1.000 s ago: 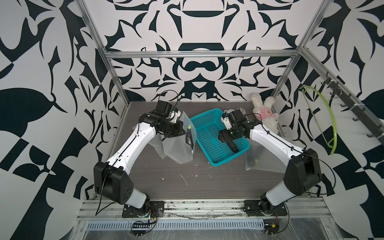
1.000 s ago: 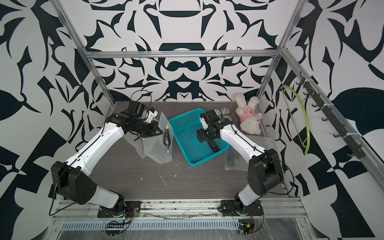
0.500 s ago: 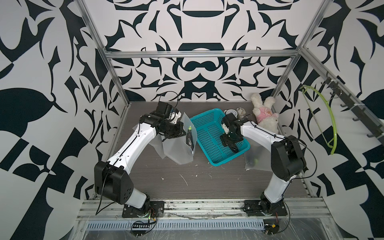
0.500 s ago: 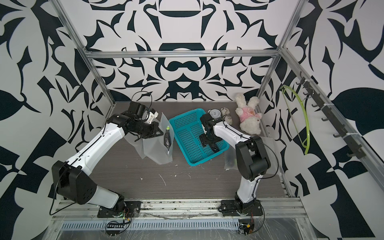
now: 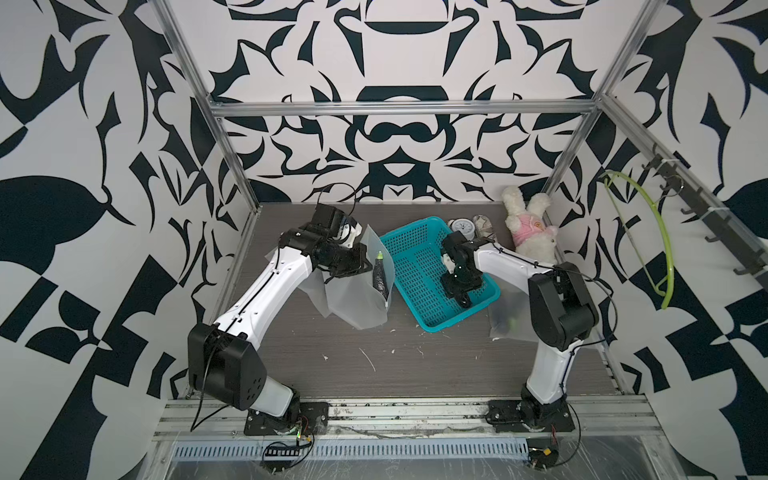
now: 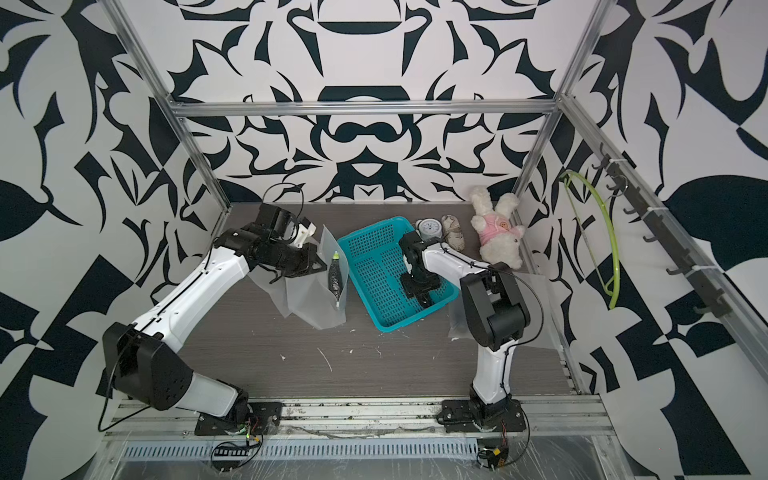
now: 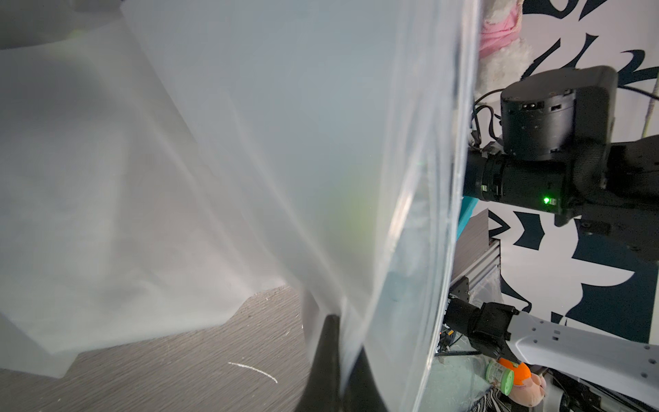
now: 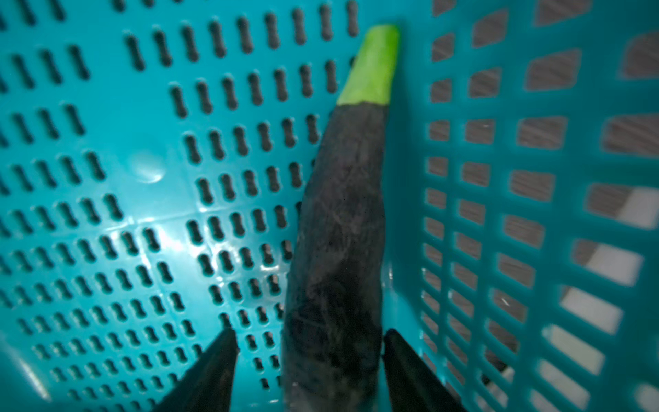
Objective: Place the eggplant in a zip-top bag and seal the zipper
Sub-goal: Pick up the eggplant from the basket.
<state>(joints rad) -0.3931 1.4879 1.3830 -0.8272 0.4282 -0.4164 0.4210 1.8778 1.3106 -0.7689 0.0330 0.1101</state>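
**Right claw astride the eggplant**

On the grey table (image 5: pixel 332 365), the eggplant (image 8: pixel 338 249) lies in the teal basket (image 5: pixel 409 249), along its wall. My right gripper (image 8: pixel 309 333) straddles it, fingers apart; that arm's elbow has come down since a second ago. Beside the basket, my left gripper (image 7: pixel 337 331) clamps the zip-top bag (image 5: pixel 357 303).

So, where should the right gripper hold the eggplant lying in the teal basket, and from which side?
Best grip the thick dark body of the eggplant, not the thin green stem. Come from above with the right gripper straddling its width: it lies flat along the basket wall, so one finger must slip into that gap.
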